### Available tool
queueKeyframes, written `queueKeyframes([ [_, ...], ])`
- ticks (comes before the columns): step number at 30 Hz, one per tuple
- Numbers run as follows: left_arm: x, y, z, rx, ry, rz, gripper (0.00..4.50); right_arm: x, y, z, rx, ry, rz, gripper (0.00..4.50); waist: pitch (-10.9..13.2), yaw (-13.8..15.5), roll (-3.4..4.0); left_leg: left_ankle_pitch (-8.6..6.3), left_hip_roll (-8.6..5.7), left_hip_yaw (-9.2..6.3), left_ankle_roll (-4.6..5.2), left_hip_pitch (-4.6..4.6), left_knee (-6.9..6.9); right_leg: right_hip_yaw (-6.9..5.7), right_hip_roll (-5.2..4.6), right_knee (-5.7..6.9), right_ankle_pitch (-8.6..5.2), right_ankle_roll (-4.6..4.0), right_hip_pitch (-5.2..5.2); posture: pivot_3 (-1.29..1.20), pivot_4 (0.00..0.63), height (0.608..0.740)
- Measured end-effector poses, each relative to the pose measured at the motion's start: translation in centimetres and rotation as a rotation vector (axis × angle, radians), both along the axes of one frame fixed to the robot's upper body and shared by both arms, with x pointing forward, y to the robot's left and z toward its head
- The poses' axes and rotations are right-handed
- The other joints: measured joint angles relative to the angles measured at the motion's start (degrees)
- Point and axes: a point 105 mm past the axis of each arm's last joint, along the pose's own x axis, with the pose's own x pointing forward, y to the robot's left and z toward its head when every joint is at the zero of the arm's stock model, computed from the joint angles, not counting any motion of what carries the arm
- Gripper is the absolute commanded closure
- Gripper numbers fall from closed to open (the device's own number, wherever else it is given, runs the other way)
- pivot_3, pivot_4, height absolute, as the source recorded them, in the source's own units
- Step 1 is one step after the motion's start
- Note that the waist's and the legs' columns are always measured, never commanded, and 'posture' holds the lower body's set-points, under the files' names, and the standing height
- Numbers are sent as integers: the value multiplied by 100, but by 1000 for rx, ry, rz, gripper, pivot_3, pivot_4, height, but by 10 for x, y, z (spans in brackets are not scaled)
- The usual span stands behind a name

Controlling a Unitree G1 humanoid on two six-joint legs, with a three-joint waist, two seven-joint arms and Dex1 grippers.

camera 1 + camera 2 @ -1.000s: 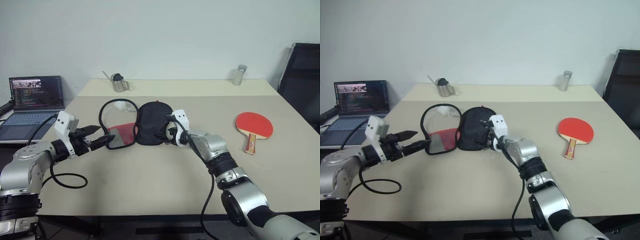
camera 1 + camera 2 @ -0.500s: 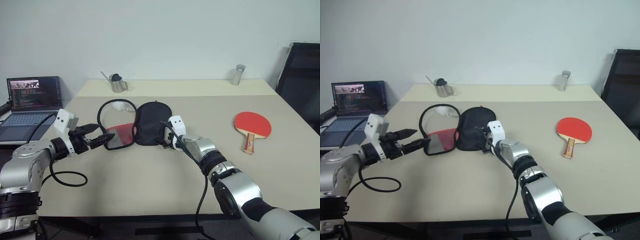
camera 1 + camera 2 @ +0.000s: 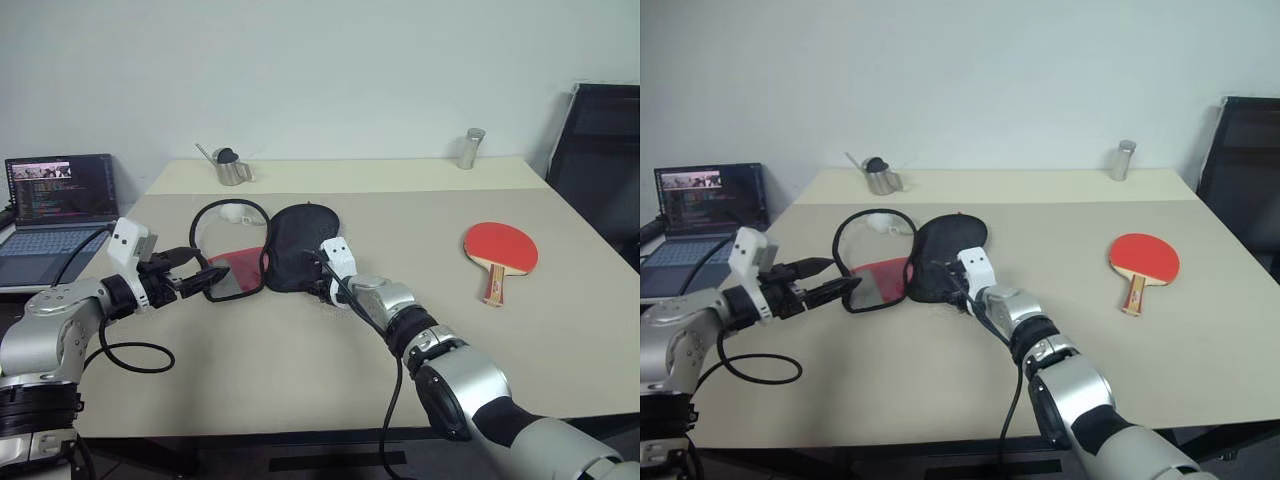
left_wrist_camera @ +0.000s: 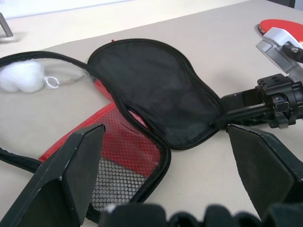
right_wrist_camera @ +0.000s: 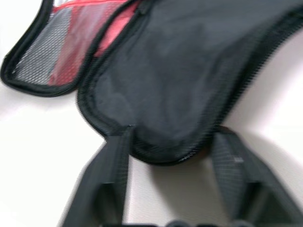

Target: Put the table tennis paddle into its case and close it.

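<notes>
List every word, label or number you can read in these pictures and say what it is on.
None can be read.
Laptop screen: lines of text and a strip of small pictures, too small to read.
Paddle handle: a red patch, no legible marking.
Case: no lettering on the black flap or the red mesh side that show.

- The case (image 3: pixel 285 250) has a black flap, a red inside and a black mesh pocket (image 4: pixel 124 163).
- The paddle (image 3: pixel 499 247) has a red face and a pale wooden handle.
- The table (image 3: pixel 330 350) is beige.
- The pom-pom (image 4: pixel 22 75) is white.
</notes>
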Motion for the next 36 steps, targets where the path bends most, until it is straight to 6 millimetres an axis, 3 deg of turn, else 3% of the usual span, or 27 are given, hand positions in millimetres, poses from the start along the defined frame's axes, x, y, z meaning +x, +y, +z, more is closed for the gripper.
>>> queueKeyframes([
  [4,-1,1,-2,1,5,8,0,1,-3,-1,60,53,-40,4469,0,0,0,0,0,0,0,0,-1,0,0,1,0,0,0,0,150,740],
  [11,1,-2,-1,0,2,2,0,6,-9,0,163,163,-149,4469,0,4,0,0,0,0,0,-1,-1,-1,-1,0,0,0,1,0,150,740],
  [17,10,-37,19,-36,-59,-96,0,18,-20,17,231,188,-256,4469,0,41,-2,0,-1,0,0,-4,0,-2,-2,-1,0,0,2,0,150,740],
  [20,10,-57,35,-29,-106,-159,0,27,-35,26,239,173,-315,4469,0,36,-2,0,-2,4,0,-4,-2,1,-2,-2,0,0,2,0,150,740],
  [25,6,-74,33,-27,-90,-222,0,40,-75,30,230,165,-398,4469,0,15,-2,0,-2,5,0,-4,-4,1,-1,-4,0,0,2,0,150,740],
  [31,1,-83,28,-33,-68,-268,0,36,-106,16,165,231,-385,4469,0,5,-2,0,-1,7,0,-5,-4,3,-1,-5,0,0,3,0,150,740],
  [36,-2,-87,28,-39,-64,-295,0,28,-119,14,105,247,-316,4469,0,11,-2,0,-1,7,1,-5,-4,3,-1,-5,0,0,3,0,150,740],
])
